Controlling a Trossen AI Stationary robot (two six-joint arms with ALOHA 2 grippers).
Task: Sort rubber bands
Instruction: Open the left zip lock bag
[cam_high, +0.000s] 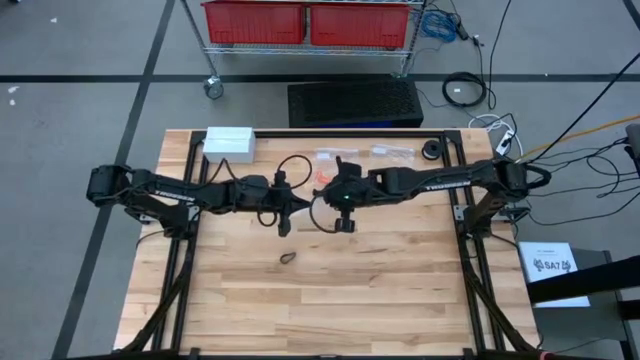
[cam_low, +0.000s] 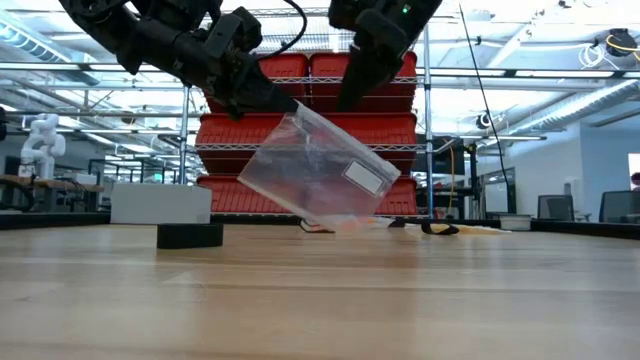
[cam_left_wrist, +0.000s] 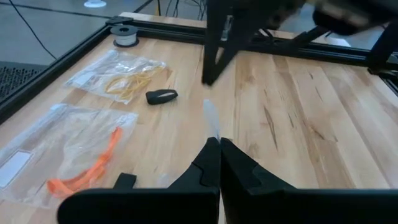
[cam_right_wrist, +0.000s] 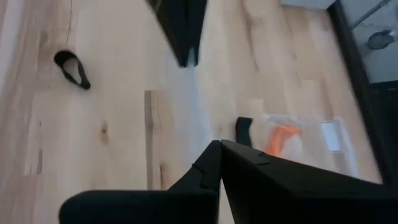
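Rubber bands on the table, a clear bag held aloft by the left arm.

A black rubber band (cam_high: 287, 258) lies alone on bare wood of the table (cam_high: 400, 300); orange bands (cam_left_wrist: 84, 174) sit inside a flat clear bag (cam_left_wrist: 56, 149), tan-yellow bands (cam_left_wrist: 127, 81) inside a second bag (cam_left_wrist: 115, 74). The left gripper (cam_low: 270, 100) and right gripper (cam_low: 350, 100) each have their jaws clamped together, only the left's on a top corner of a hanging plastic bag (cam_low: 320, 170), tilted above the table. Its contents are hard to make out; its film nearly vanishes in the high view.
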